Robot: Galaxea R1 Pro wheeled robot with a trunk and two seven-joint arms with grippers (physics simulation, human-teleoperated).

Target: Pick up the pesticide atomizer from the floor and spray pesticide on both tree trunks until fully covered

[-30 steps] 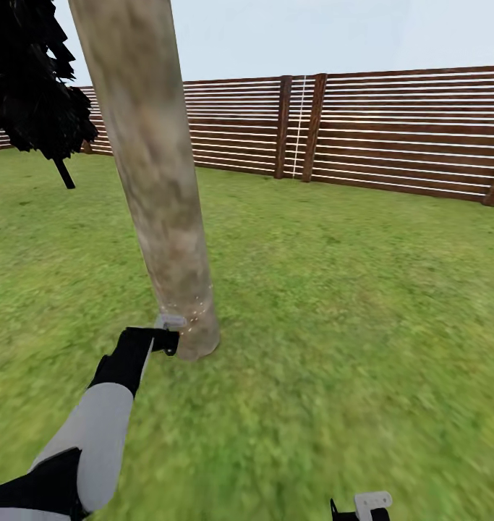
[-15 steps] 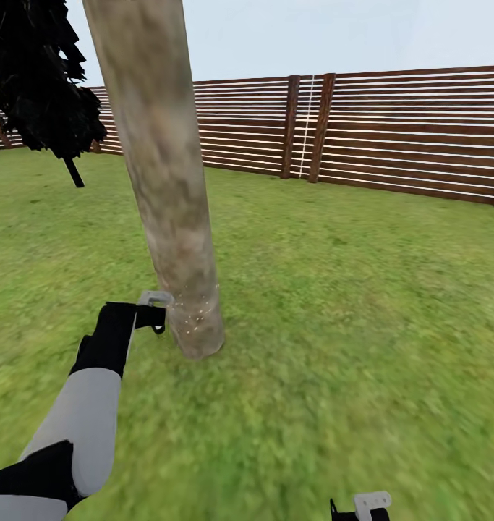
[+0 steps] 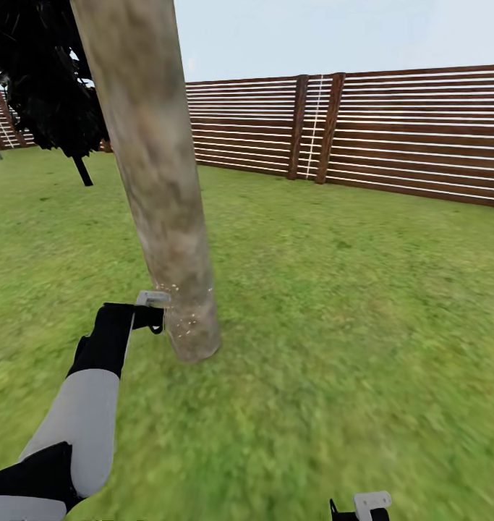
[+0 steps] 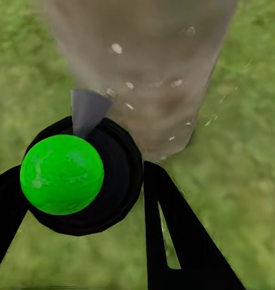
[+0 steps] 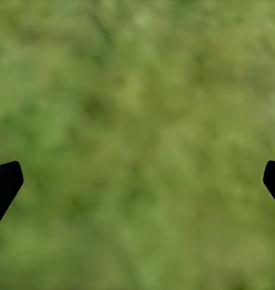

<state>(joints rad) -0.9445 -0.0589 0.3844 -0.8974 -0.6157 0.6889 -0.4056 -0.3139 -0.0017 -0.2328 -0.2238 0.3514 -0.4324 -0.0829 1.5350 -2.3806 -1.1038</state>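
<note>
A thick pale tree trunk (image 3: 167, 217) rises from the grass just ahead and leans slightly left. Beside its base my left gripper (image 3: 149, 312) is shut on the pesticide atomizer (image 3: 153, 297). In the left wrist view the atomizer (image 4: 83, 181) is a black round body with a bright green ball cap. Its grey nozzle (image 4: 86, 111) points at the tree trunk (image 4: 143, 60) from close by. Pale spray specks (image 3: 185, 315) dot the bark low down. My right gripper (image 5: 137, 181) hangs open over bare grass, and its tip (image 3: 362, 506) shows at the head view's lower edge.
A dark bushy thin-stemmed tree (image 3: 44, 79) stands at the back left. A brown slat fence (image 3: 362, 130) runs across the far side of the lawn (image 3: 333, 289). Open grass spreads to the right of the trunk and behind it.
The head camera has panned, so the fence has slid right in the picture. My left gripper has risen a little beside the trunk's base with the atomizer. Spray specks still show on the bark.
</note>
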